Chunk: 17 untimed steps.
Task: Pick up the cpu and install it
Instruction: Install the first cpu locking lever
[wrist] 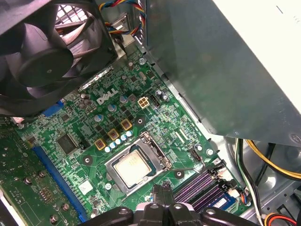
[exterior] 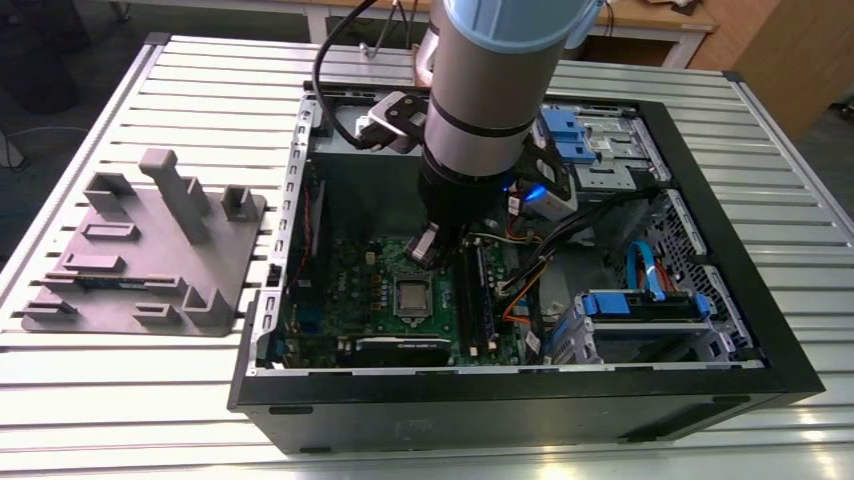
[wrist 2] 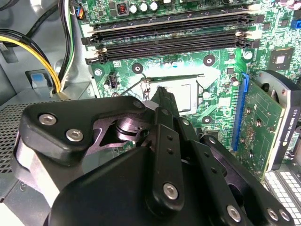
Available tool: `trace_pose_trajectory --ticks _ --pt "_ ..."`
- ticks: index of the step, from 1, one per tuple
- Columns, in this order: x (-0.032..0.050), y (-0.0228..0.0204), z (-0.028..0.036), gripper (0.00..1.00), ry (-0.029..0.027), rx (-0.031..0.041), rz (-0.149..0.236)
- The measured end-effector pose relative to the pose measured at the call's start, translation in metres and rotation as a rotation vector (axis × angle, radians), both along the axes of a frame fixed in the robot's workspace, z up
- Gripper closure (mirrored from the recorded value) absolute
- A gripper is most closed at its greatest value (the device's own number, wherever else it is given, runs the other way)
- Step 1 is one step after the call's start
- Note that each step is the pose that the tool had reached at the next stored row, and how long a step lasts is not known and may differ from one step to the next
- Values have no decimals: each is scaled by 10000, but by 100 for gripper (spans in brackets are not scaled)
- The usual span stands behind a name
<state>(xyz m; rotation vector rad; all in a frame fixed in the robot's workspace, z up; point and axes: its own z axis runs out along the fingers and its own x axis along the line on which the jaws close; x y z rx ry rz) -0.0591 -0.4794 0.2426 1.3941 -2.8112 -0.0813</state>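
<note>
One slatted metal surface [exterior: 200, 90] is being shown in the exterior view, and on it one open black computer case [exterior: 534, 395] is lying. One grey robot arm [exterior: 494, 80] is being reached down into the case. One grey moulded fixture tray [exterior: 134, 300] is being kept on the surface, towards the exterior view's left, well apart from the arm.

Inside the case, one green motherboard [wrist: 80, 122] is lying flat. One black round fan [wrist: 42, 61] is being picked out in the first wrist view, and four long black memory slots [wrist 2: 169, 35] are being laid out side by side in the second wrist view.

One black end effector [wrist: 162, 195] is being held over the board, its fingers [wrist 2: 162, 94] drawn together with nothing gripped between them.

One small square cpu with a pale metal top [wrist: 133, 167] is sitting flat inside the socket frame on the motherboard, just beside the fingertips; contact between them cannot be told.
</note>
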Motion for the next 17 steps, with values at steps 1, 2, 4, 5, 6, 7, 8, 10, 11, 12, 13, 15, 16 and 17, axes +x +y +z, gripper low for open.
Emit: trace_pose_trajectory --ticks 1,2,4,5,6,7,8,10,11,12,13,15,16,17 --pt "0 -1 2 90 0 4 -1" --pt "0 -1 8 90 0 23 0" --pt "0 0 36 90 0 77 0" --pt "0 0 53 90 0 93 0" --pt "0 0 65 90 0 108 0" --pt "0 0 73 90 0 120 -1" --pt "0 0 75 90 -1 125 -1" --pt "0 0 74 90 -1 128 0" --pt "1 3 76 90 0 126 0" --pt "1 8 77 90 1 124 1" --pt "0 15 76 90 0 124 1" --pt "0 26 75 90 0 125 0" --pt "0 33 76 90 1 124 0" --pt "0 40 76 90 0 125 0"
